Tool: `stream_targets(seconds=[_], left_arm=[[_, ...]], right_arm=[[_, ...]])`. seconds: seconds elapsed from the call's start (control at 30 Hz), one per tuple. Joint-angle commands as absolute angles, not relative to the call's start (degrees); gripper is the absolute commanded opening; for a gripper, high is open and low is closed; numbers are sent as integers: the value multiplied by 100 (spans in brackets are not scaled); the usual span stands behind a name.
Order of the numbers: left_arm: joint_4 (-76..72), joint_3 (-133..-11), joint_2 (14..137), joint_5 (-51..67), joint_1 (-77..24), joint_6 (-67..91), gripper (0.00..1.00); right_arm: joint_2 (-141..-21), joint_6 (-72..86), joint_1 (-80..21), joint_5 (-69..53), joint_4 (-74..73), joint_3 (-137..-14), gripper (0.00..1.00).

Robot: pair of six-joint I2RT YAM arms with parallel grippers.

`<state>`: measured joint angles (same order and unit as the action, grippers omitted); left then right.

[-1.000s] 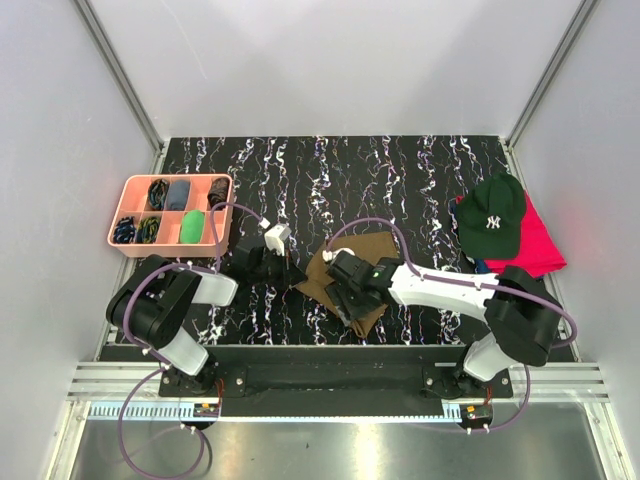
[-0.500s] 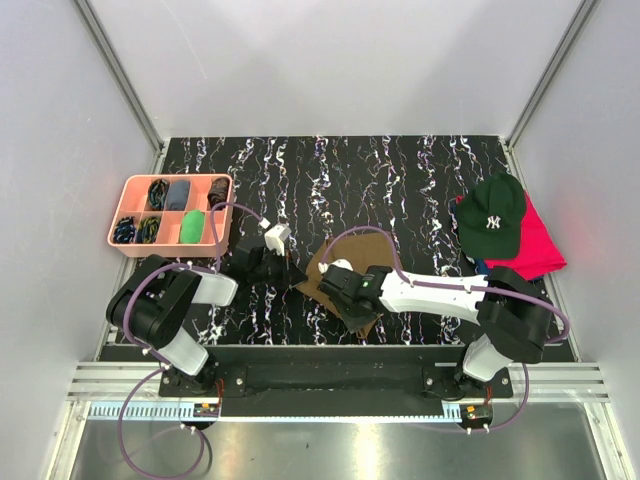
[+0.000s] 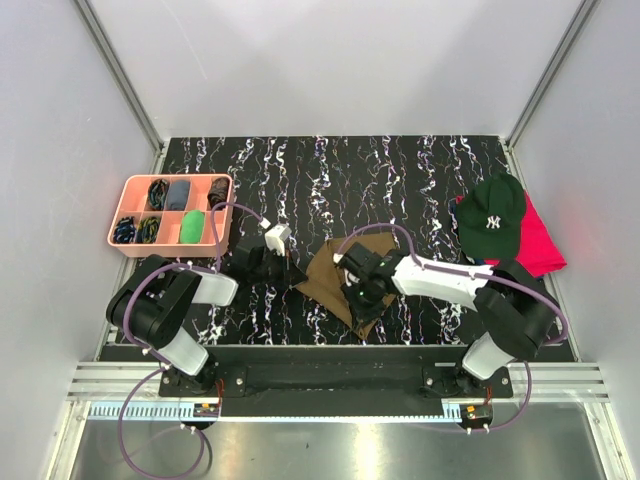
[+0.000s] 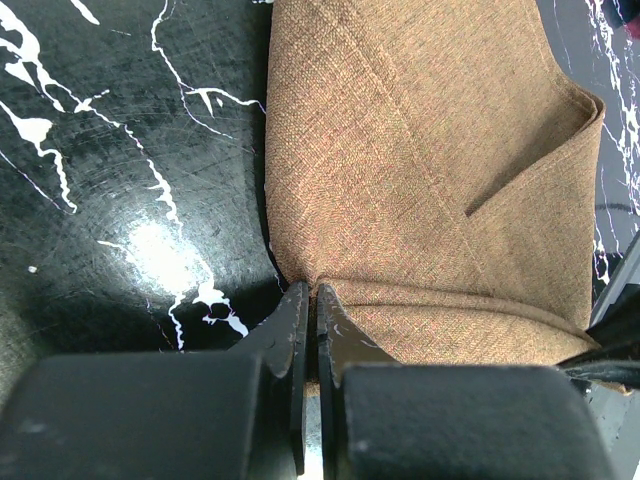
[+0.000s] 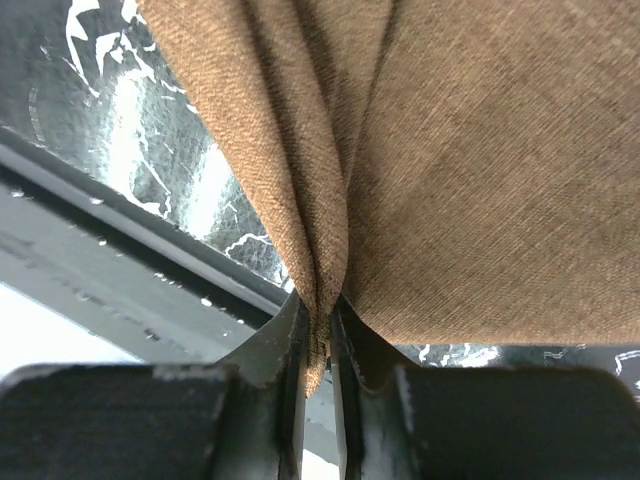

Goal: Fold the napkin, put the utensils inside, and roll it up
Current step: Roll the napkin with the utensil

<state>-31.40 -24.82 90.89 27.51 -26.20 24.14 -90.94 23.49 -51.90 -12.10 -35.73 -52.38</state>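
Note:
The olive-brown napkin point(image 3: 335, 278) lies folded on the black marbled table between the two arms. My left gripper point(image 3: 293, 278) is shut on its left corner; in the left wrist view the jaws point(image 4: 311, 290) pinch the cloth's edge, and the napkin point(image 4: 420, 170) spreads beyond them with a folded flap. My right gripper point(image 3: 362, 292) sits over the napkin's near right part. In the right wrist view that gripper point(image 5: 318, 308) is shut on a raised fold of the napkin point(image 5: 480, 170), which hangs taut from the jaws. The utensils are out of view.
A pink compartment tray point(image 3: 118, 213) with small items stands at the left. A dark green cap point(image 3: 492, 215) rests on a red cloth point(image 3: 543, 250) at the right. The table's metal front rail point(image 5: 90, 250) runs close below the right gripper.
My right gripper has closed onto a fold of the napkin and shifted slightly toward the front rail, gathering the cloth up. The left gripper has kept its grip and place.

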Motion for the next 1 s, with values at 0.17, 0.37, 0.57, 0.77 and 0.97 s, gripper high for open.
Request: stream_targets(seconds=[0.17, 0.37, 0.57, 0.77, 0.97], left_arm=[[-3015, -2628, 9237, 2848, -2646, 2285, 0], [-3023, -2619, 9229, 2856, -2646, 2294, 0], [-3032, -2593, 9176, 2856, -2646, 2285, 0], [-3032, -2575, 9141, 2856, -2654, 2285, 0], [-3032, -2584, 9123, 2848, -2654, 2285, 0]], right_arm=[[-9377, 2109, -4457, -2601, -3199, -4826, 17], [-9369, 2232, -4342, -2584, -3182, -4676, 20], [-8764, 2452, -4350, -2558, -3383, -4991, 40], [-8104, 2391, -4438, -2233, -3805, -5537, 55], [-8349, 2601, -5114, -2267, -3850, -5801, 55]])
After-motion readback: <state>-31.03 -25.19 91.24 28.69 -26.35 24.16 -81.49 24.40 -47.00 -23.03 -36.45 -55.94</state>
